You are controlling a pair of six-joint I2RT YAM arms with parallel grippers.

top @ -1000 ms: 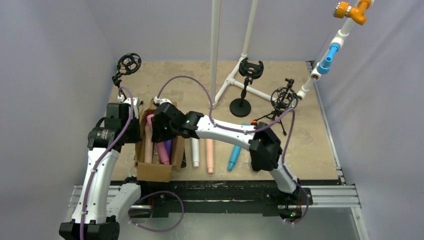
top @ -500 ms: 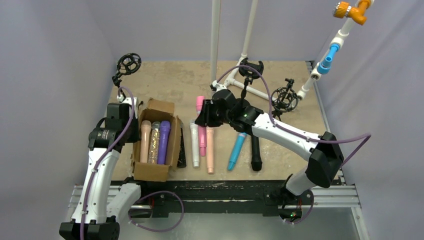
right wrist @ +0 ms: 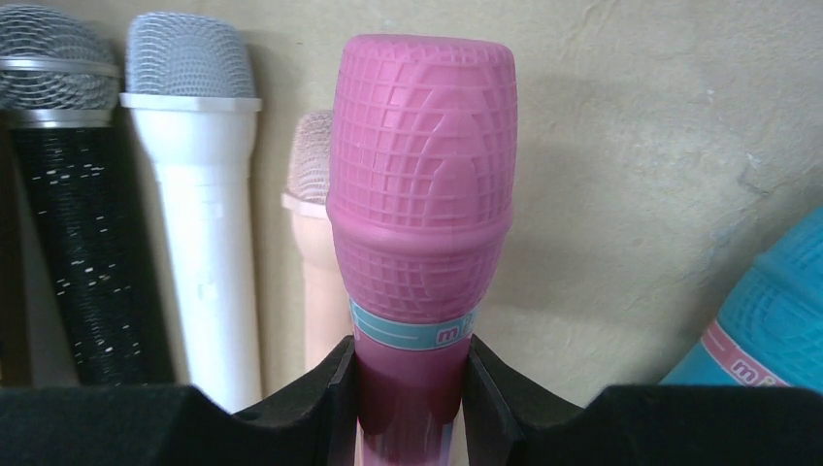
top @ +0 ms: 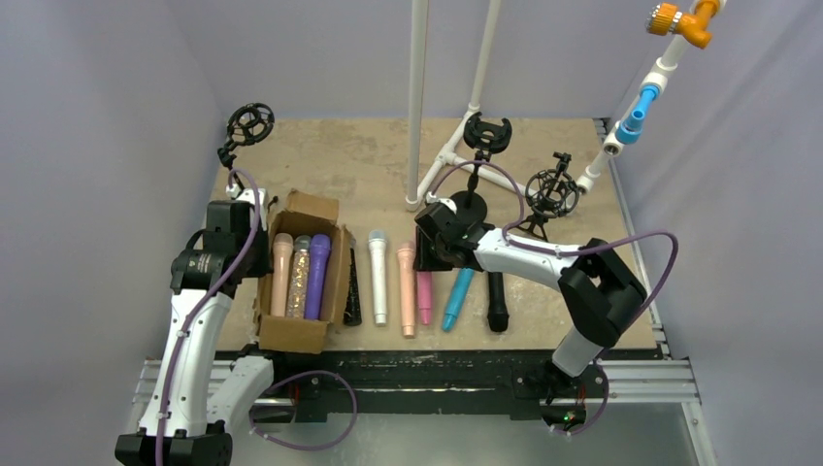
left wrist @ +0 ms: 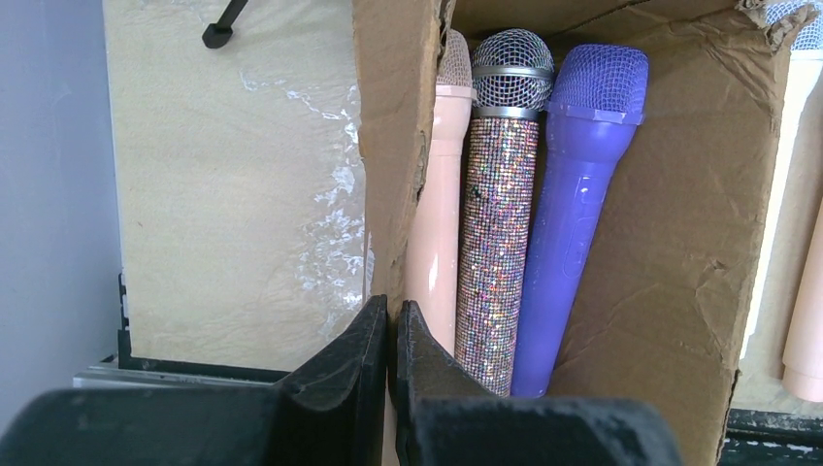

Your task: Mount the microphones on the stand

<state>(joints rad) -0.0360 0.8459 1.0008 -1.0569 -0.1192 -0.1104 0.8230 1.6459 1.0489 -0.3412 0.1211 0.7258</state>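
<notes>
The right arm's elbow is folded above the near right part of the surface (top: 582,175), and its forearm reaches left to the row of microphones. Its end effector (right wrist: 411,381) is clamped around the neck of the pink microphone (right wrist: 420,184), which lies in the row between a peach one (top: 406,287) and a blue one (top: 457,297). A white one (top: 378,277) and two black ones (top: 351,291) (top: 497,301) also lie there.

The left arm rises along the left edge. Its end effector (left wrist: 390,335) is pressed closed at the left wall of the cardboard box (left wrist: 393,146); whether it pinches the cardboard cannot be told. In the box lie peach (left wrist: 439,223), glitter (left wrist: 500,214) and purple (left wrist: 582,184) microphones.

The right arm's end effector is between the row's heads and the round-based stand (top: 470,199). A tripod stand (top: 550,192) sits near the right edge and a clamp-on mount (top: 249,124) at the far left corner.
</notes>
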